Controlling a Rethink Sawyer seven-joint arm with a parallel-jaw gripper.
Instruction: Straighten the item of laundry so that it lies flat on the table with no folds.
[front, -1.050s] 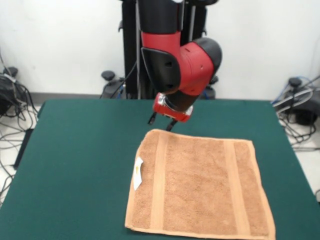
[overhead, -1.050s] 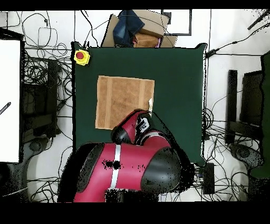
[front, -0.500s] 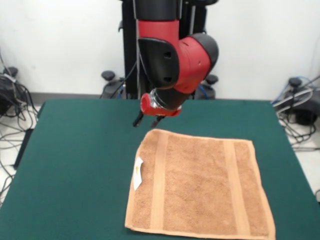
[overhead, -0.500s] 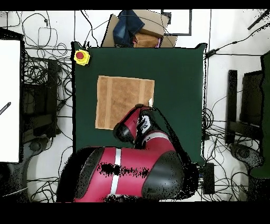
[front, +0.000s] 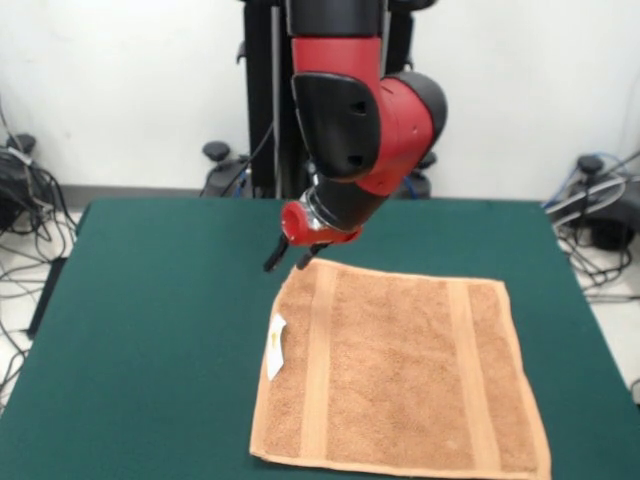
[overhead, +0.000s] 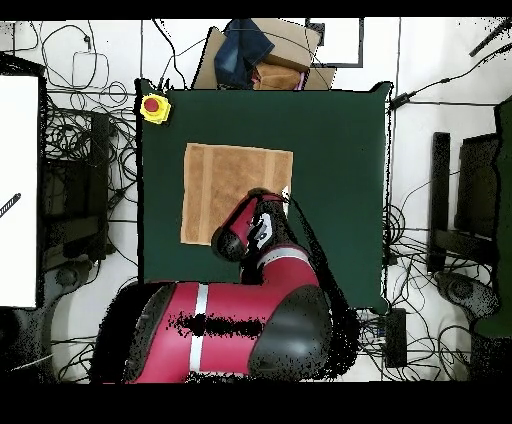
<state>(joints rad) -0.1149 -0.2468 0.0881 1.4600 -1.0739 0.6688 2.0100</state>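
Note:
The item of laundry (front: 400, 375) is an orange-tan towel with two flat bands, spread flat on the dark green table (front: 150, 300) right of the middle. A white tag (front: 276, 345) sticks out from its left edge. My gripper (front: 288, 262) hangs just above the towel's far left corner, open, with nothing between its fingers (front: 272, 262). From overhead, the towel (overhead: 225, 180) shows on the table (overhead: 340, 180), and the red arm (overhead: 255, 225) covers its near right corner and hides the gripper.
A yellow box with a red button (overhead: 153, 107) sits on one table corner. Beyond the far edge, a cardboard box holding dark cloth (overhead: 260, 55) stands on the floor. Cables lie on the floor on both sides of the table.
In the front view, my gripper slid left along the towel's far edge and dropped a little toward its left corner. The towel has not moved.

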